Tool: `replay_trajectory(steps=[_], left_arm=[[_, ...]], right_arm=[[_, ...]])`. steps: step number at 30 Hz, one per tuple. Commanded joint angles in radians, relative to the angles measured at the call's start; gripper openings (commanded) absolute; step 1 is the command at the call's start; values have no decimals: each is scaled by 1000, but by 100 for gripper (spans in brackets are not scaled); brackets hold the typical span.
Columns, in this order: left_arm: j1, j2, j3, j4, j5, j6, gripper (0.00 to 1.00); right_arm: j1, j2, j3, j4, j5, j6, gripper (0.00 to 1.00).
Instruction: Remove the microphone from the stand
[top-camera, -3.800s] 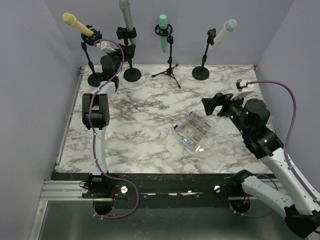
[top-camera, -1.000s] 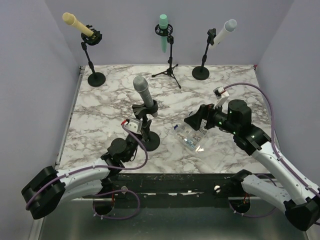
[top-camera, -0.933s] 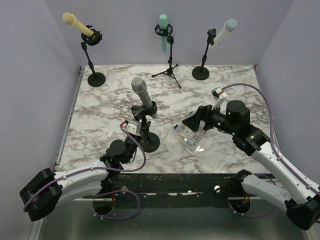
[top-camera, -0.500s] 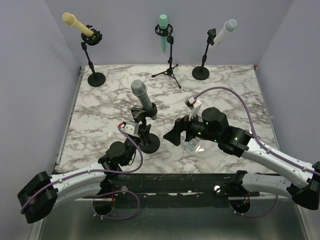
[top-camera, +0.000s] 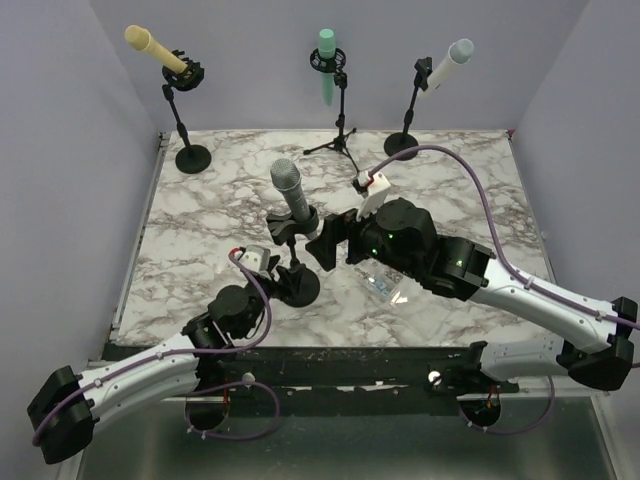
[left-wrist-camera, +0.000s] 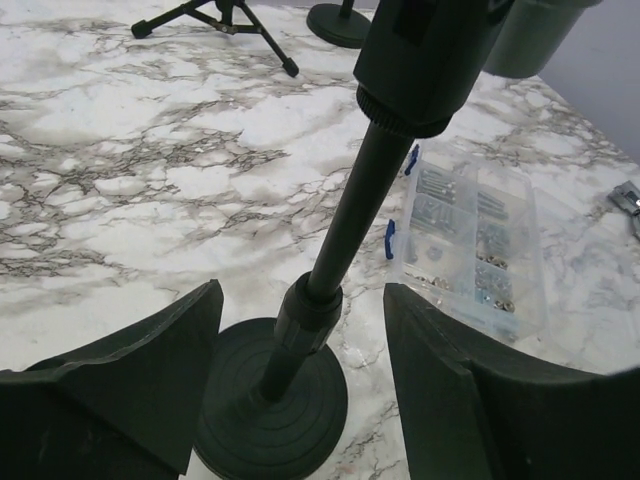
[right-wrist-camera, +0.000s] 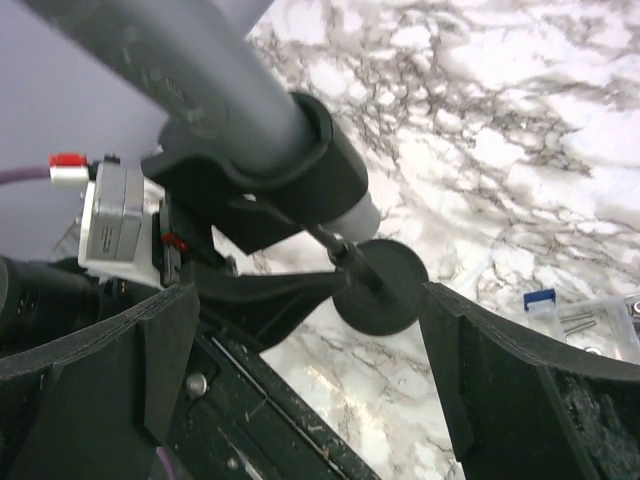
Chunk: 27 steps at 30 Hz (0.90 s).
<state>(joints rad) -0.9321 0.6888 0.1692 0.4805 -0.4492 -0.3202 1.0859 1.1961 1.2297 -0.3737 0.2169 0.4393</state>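
The grey microphone (top-camera: 287, 185) sits in the clip (top-camera: 292, 222) of its stand (top-camera: 293, 285), head uppermost and leaning a little. The stand's round base rests close to the near edge of the worktop (top-camera: 190, 230), left of the middle. The left claw (left-wrist-camera: 300, 345) is partway up the pole, above the base, its fingers parted on either side of the pole with a gap on both sides, gripping nothing. The right claw (right-wrist-camera: 310, 330) reaches in from the right at clip height, spread wide, with the clip and the microphone's handle just ahead of its fingers; I can't make out any contact. A clear parts box (left-wrist-camera: 470, 245) lies just right of the base. Along the far edge stand a yellow microphone (top-camera: 150, 45), a green microphone (top-camera: 327, 62) and a white microphone (top-camera: 450, 60), each on its own stand.
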Motion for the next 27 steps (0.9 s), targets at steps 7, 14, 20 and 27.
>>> replay_trajectory(steps=[7, 14, 20, 27], left_arm=[[-5, -331, 99, -410, 31, -143, 72], [-5, -505, 175, -611, 11, -182, 78], [-5, -562, 237, -703, 9, -189, 80], [-5, -586, 276, -765, -2, -185, 81]], right_arm=[[161, 191, 347, -192, 493, -18, 100], [282, 349, 502, -192, 843, -90, 100], [310, 474, 560, -16, 1085, -316, 100], [308, 486, 465, 359, 1108, -618, 98]])
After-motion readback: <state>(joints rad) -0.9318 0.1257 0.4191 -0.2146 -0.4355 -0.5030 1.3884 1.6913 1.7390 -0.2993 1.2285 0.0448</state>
